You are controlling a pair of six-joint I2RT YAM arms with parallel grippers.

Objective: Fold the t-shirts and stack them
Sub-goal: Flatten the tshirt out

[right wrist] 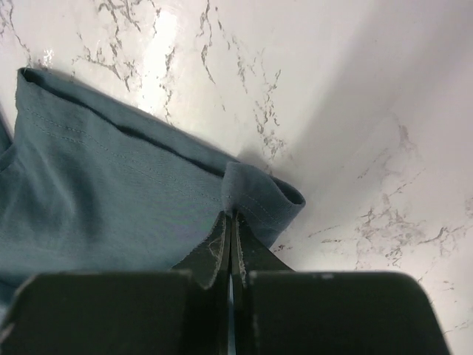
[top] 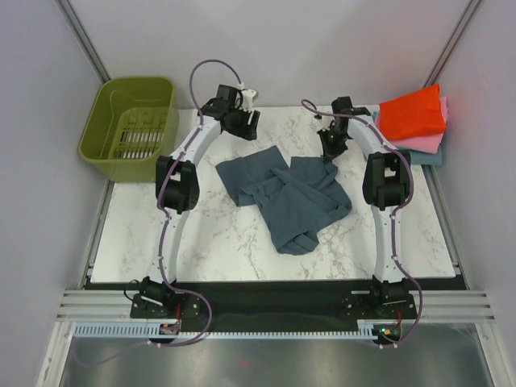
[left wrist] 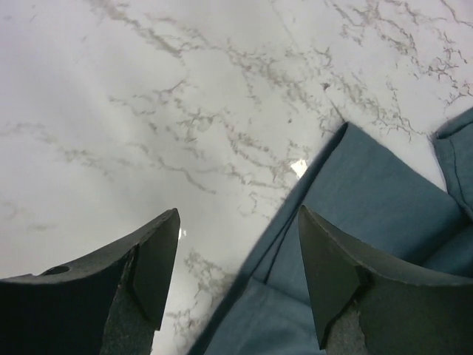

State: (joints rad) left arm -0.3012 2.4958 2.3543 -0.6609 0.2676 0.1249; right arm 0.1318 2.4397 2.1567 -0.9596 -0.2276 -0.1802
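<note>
A slate blue-grey t-shirt (top: 286, 197) lies crumpled in the middle of the marble table. My left gripper (top: 240, 121) is open above its far left corner; in the left wrist view (left wrist: 236, 259) the shirt's hemmed edge (left wrist: 369, 200) lies between and below the fingers. My right gripper (top: 330, 149) is shut on the shirt's far right corner; the right wrist view shows the jaws (right wrist: 230, 222) pinching a folded bit of hem (right wrist: 255, 192). A stack of folded t-shirts, red-orange (top: 411, 113) over pink (top: 427, 141) over teal blue (top: 427, 157), sits at the back right.
An olive-green plastic basket (top: 133, 129) stands at the back left, on the table's corner. Grey walls close in on both sides. The marble table (top: 210, 242) has bare surface in front of the shirt.
</note>
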